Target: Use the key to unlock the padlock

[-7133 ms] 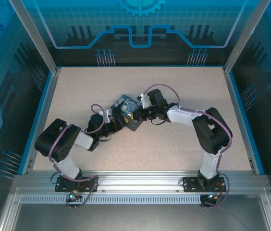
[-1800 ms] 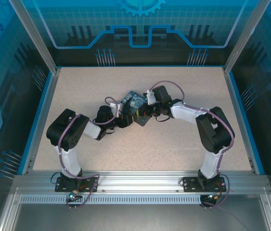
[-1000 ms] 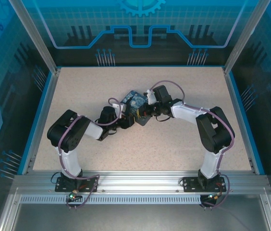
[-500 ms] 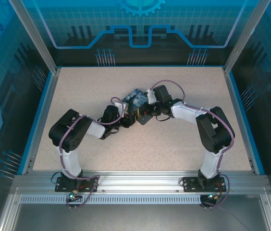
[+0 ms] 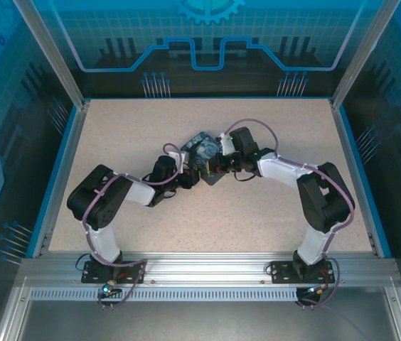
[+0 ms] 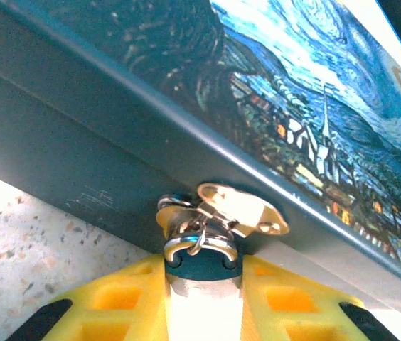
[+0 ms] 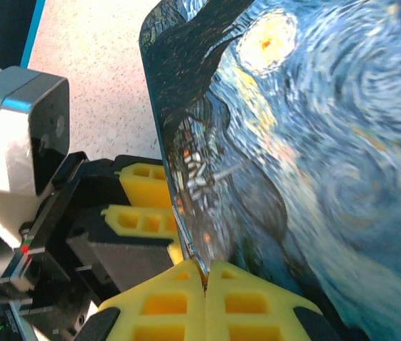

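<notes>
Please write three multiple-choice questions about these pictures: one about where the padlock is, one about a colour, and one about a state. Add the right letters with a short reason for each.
1. Where is the padlock?
A. Lying flat on the table
B. Hanging from the brass hasp of the painted tin
C. Resting on top of the lid

2. What colour are the fingers of the left gripper?
A. Yellow
B. Red
C. Green

3. In what state is the shackle?
A. Swung open
B. Taken out of the body
C. Closed, passing through the hasp

Answers:
1 B: the left wrist view shows it hanging under the hasp.
2 A: both fingers beside the padlock's body are yellow.
3 C: both ends of the shackle enter the dark-blue body.
</notes>
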